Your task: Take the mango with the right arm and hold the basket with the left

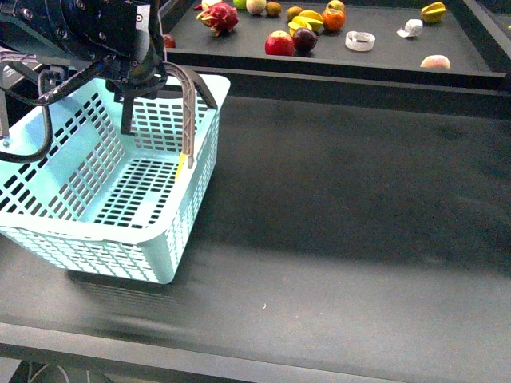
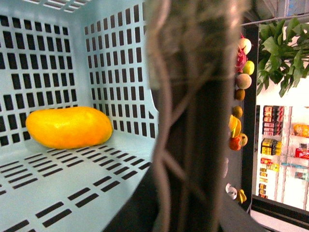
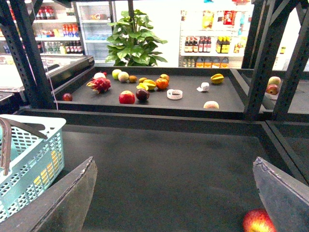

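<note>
The light-blue basket (image 1: 120, 215) stands at the table's left. My left gripper (image 1: 136, 76) is above its far rim, shut on the two grey-brown handles (image 1: 190, 104), which are raised together. In the left wrist view the handles (image 2: 188, 121) are a close blur. The yellow mango (image 2: 67, 126) lies on the basket floor (image 2: 72, 193) against a slotted wall. In the front view only a yellow sliver of the mango (image 1: 181, 163) shows. My right gripper (image 3: 174, 162) is open and empty over the bare table. The basket (image 3: 29, 159) is off to one side of it.
A raised black shelf (image 1: 319, 60) runs along the back. It holds a dragon fruit (image 1: 218, 17), a red apple (image 1: 279, 43), a starfruit (image 1: 307, 21), an orange (image 1: 333, 18) and a tape roll (image 1: 360, 41). Another red apple (image 3: 258, 221) lies close beside a right finger (image 3: 282, 193).
</note>
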You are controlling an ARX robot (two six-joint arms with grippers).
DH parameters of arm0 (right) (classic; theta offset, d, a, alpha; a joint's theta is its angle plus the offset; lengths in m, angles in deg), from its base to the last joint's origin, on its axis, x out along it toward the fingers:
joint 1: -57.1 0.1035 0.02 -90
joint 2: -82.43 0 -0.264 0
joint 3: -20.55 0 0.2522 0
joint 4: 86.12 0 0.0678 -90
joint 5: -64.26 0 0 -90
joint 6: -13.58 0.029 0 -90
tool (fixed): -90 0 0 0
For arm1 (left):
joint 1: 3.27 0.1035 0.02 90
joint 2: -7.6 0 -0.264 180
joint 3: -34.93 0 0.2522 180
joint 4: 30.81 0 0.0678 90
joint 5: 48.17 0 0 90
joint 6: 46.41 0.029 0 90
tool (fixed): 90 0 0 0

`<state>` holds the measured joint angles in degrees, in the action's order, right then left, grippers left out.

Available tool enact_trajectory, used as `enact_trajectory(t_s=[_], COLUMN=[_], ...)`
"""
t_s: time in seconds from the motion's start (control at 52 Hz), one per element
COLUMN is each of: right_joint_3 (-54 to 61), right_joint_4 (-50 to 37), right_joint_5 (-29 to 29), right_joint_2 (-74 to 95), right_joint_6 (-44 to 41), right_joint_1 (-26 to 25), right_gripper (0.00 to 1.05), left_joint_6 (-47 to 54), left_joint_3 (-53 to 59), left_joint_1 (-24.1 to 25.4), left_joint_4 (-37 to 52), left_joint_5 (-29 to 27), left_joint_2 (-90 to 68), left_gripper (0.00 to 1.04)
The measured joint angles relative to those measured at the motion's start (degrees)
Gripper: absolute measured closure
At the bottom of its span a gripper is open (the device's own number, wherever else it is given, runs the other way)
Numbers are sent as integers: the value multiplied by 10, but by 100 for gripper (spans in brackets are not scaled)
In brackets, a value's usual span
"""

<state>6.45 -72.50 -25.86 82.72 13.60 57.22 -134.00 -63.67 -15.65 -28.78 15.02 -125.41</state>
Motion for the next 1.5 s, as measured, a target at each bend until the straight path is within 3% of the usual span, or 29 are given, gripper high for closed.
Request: enact_trajectory(t_s=[0.173, 0.404, 0.808, 1.038, 1.5], right_joint_3=[0, 0, 0, 0, 0], right_joint_4=[0, 0, 0, 0, 0], right_joint_5=[0, 0, 0, 0, 0], right_joint_2=[0, 0, 0, 0, 0], right_joint_6=[0, 0, 0, 0, 0], right_joint_1=[0, 0, 0, 0, 0], right_gripper=[8, 8, 8, 8, 8], left_joint_6=[35, 82, 191, 184, 185], left_joint_3=[8, 100, 399, 575, 660], left_joint_1=[-3, -2, 49, 99, 117], left_joint_4=[1, 31, 136, 149, 71], left_joint_5=[-17, -1, -9, -18, -37], left_joint_2=[12, 113, 377, 518, 651], left_gripper=[53, 6, 8, 8, 8])
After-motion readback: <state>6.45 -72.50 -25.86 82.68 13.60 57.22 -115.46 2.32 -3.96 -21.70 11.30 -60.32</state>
